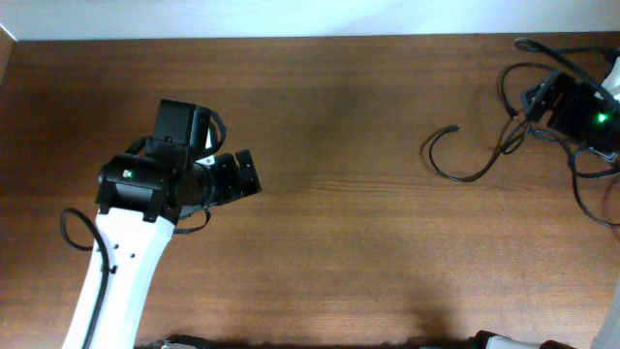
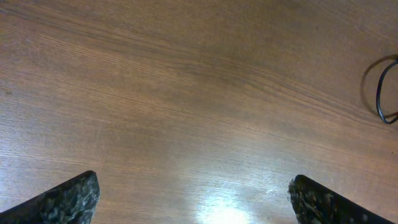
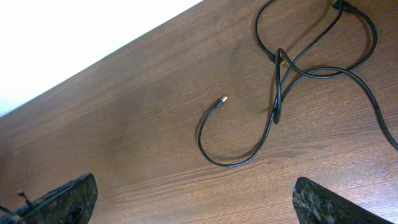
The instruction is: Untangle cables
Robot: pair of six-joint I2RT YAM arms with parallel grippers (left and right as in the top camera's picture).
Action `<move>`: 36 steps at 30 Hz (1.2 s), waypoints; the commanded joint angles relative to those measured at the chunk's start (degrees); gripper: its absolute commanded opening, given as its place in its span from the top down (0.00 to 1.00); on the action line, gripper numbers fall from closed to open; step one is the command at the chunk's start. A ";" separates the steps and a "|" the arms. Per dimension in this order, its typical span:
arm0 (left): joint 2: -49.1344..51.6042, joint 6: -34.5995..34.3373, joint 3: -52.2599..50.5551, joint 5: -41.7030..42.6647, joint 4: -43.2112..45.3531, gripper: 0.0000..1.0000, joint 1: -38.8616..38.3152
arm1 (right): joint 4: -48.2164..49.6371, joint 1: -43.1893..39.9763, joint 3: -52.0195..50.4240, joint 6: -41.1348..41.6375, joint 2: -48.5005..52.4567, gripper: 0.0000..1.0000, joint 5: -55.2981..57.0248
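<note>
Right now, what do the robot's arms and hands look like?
The left arm is a white link ending in boxy black joints with a small green light and thin black wires looping alongside. The left hand is black with two blunt fingers, speckled grey up close. The right arm shows the same black housing and green light.

Brown wooden table [image 1: 349,223], black cables [image 3: 280,93] lying tangled

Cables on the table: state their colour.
The cables are plain black, one loose end tipped with a small pale plug; the right wrist view shows this best.
</note>
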 commanded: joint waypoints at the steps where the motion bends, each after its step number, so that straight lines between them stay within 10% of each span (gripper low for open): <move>1: 0.20 0.50 0.15 0.00 -0.07 0.01 -0.11 | 0.00 -0.20 0.44 -0.59 0.26 0.01 -0.50; 36: -0.59 0.50 0.15 -0.02 -0.09 0.01 -0.11 | 0.00 -0.20 0.44 -0.59 0.26 0.01 -0.50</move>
